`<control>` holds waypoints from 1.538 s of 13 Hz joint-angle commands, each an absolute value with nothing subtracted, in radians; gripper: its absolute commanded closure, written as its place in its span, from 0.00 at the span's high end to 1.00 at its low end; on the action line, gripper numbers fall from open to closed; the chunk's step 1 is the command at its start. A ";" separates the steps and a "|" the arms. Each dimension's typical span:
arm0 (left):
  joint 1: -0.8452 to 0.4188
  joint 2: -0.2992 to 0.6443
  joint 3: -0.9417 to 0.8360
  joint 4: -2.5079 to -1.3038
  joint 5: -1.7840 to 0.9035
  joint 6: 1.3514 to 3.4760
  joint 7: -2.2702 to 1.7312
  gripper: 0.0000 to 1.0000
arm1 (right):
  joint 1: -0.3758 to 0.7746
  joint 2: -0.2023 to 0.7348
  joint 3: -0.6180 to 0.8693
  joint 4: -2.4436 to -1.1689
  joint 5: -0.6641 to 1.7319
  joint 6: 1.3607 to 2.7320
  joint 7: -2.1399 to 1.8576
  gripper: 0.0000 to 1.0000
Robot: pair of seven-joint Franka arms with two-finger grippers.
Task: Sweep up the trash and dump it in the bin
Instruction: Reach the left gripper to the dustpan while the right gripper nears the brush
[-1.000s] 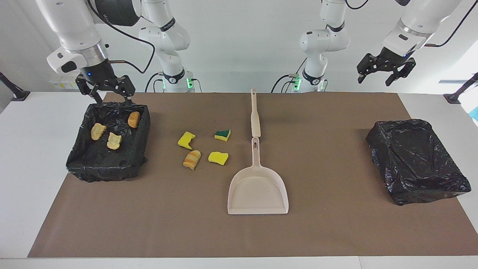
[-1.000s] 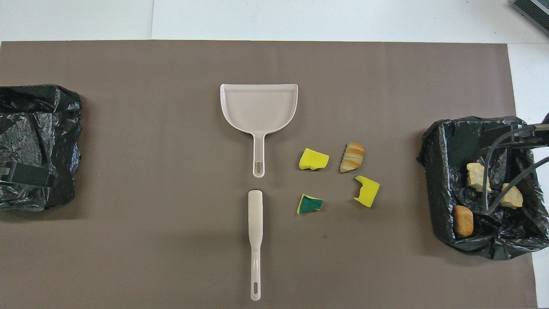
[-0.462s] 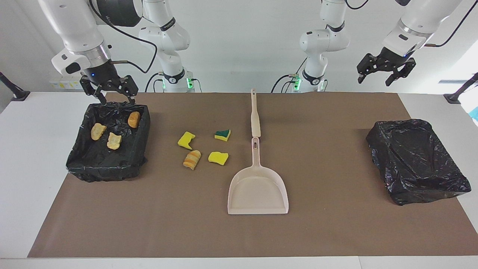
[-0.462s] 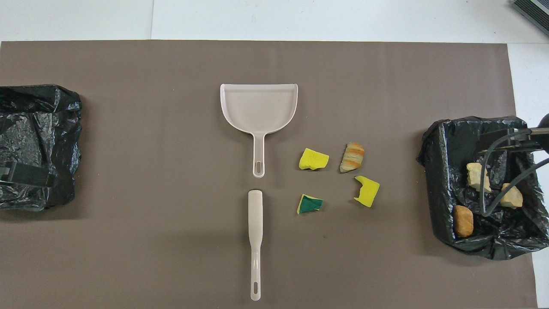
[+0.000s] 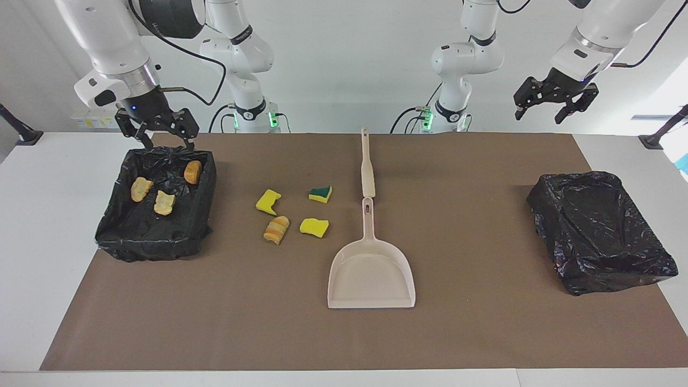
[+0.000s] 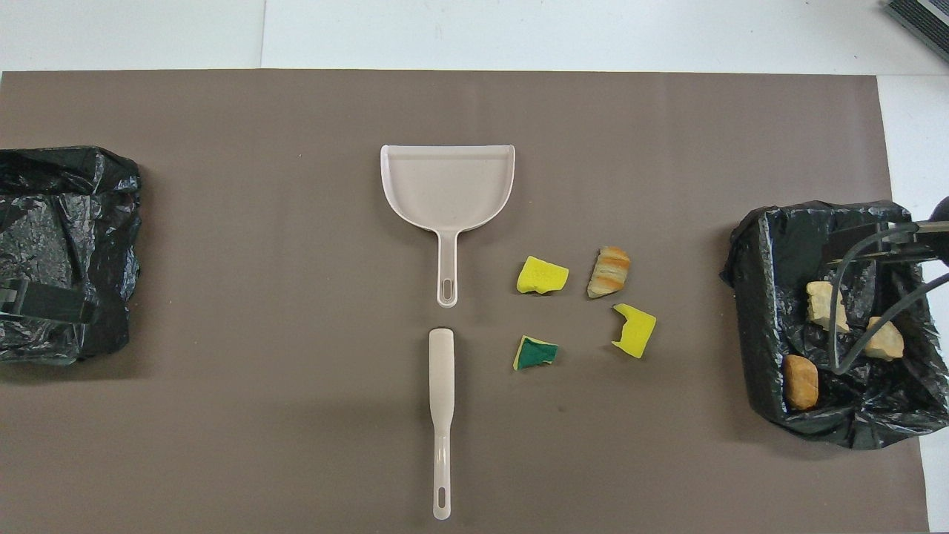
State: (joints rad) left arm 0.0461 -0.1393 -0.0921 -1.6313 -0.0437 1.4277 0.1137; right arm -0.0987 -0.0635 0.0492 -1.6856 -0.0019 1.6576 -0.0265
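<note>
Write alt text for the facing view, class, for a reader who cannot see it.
Four scraps lie on a brown mat beside a beige dustpan and brush. Three tan lumps sit in the black-lined bin under the open right pincer. The open left pincer waits, raised, above the second, empty-looking bin.

We can't read any text, labels, brands or numbers here (the dark arm joint cover (image 5: 167,16) carries faint lettering, but it's too small to make out).
</note>
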 commanded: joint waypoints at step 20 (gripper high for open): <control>-0.336 0.362 -0.120 -1.494 -0.086 2.110 -0.587 1.00 | 0.734 -0.117 0.074 -2.264 0.089 2.204 0.973 1.00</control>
State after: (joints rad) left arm -0.2682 0.2763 -0.1348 -1.5542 -0.0920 2.0615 -0.5207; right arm 0.6543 -0.0852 0.0792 -2.1593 0.0779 2.0854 0.8674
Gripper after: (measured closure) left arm 0.000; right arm 0.000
